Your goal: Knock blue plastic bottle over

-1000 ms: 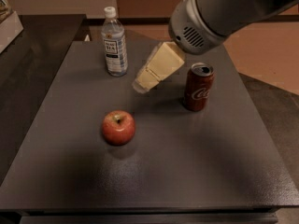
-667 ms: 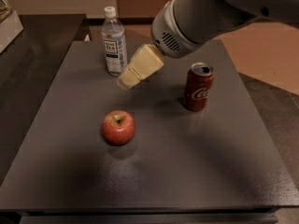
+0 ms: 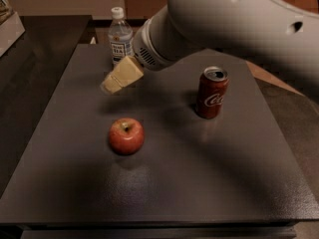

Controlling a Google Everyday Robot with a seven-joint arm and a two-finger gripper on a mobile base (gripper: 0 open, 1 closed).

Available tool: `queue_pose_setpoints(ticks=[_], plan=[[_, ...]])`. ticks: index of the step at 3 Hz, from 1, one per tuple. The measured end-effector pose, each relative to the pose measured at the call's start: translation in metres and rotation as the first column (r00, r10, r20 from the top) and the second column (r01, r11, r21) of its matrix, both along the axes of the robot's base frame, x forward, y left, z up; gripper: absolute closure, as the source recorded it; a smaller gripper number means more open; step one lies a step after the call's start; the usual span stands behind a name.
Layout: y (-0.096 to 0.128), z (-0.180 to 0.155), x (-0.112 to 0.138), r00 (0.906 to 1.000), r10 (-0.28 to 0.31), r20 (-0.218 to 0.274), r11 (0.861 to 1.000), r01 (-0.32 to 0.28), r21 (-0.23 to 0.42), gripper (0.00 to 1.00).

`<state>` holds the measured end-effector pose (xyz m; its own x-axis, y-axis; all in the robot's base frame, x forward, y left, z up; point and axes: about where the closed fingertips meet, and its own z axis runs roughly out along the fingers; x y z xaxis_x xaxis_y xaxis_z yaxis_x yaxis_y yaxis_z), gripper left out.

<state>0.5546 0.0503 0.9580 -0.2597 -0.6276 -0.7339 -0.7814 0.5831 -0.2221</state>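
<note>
The bottle (image 3: 121, 40) stands upright at the desk's (image 3: 224, 178) far edge, and since the gripper (image 3: 119, 77), fingers wide open and empty, hovers just before it, a misjudged sweep might slide past it.

The hand (image 3: 111, 84) hangs near the blue plastic bottle (image 3: 120, 40) over bare table (image 3: 70, 183); apple (image 3: 126, 136) and can (image 3: 212, 92) stand aside.

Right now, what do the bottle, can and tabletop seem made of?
The blue plastic bottle: clear bluish plastic, see-through, with a white cap. The can: probably metal, glossy red with a silvery top. The table: dark, matte, speckled; material unclear. The cream end effector hangs near the bottle.
</note>
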Motion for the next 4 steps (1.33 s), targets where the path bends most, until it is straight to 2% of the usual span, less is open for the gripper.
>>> queue_pose_setpoints(ticks=[1, 2, 4], plan=[[0.009, -0.008, 0.028, 0.9991, -0.041, 0.006, 0.998, 0.041, 0.040, 0.00], [0.012, -0.015, 0.059, 0.9972, -0.075, -0.011, 0.994, 0.075, 0.082, 0.00], [0.017, -0.021, 0.097, 0.9963, -0.085, -0.012, 0.988, 0.086, 0.125, 0.00]])
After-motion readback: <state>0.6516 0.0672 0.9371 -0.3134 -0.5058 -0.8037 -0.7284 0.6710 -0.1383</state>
